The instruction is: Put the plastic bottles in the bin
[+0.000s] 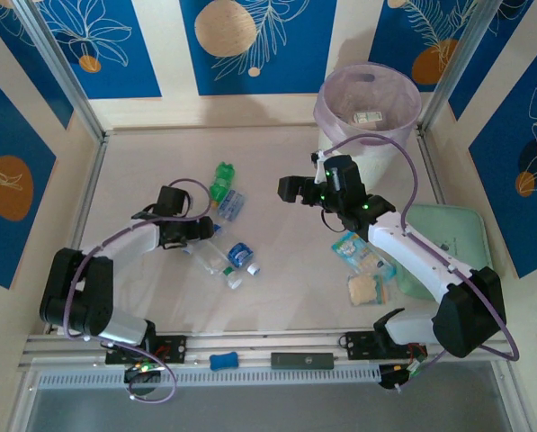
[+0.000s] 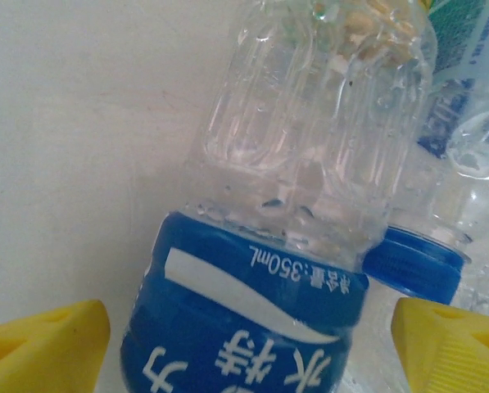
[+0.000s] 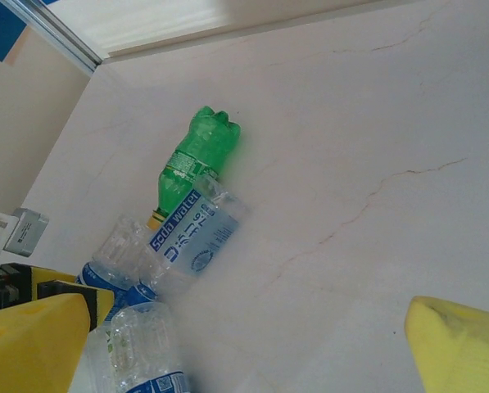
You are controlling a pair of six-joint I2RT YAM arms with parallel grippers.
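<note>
The clear bottle [image 2: 293, 188] with the blue label runs off the left wrist view top and bottom. A second bottle [image 2: 414, 259] behind it shows little beyond its blue cap. From above, the left gripper [image 1: 205, 230] overlaps the bottle heap [image 1: 230, 247], its fingertips hard to pick out. That view takes in the bin [image 1: 326, 110] at the far right, one small white packet [image 1: 369, 118] inside. Close up, the left gripper's yellow fingers [image 2: 43, 348] stand wide either side of the clear bottle (slim gaps, no contact visible). The right gripper [image 1: 289, 190] is spread wide, empty, right of the heap.
</note>
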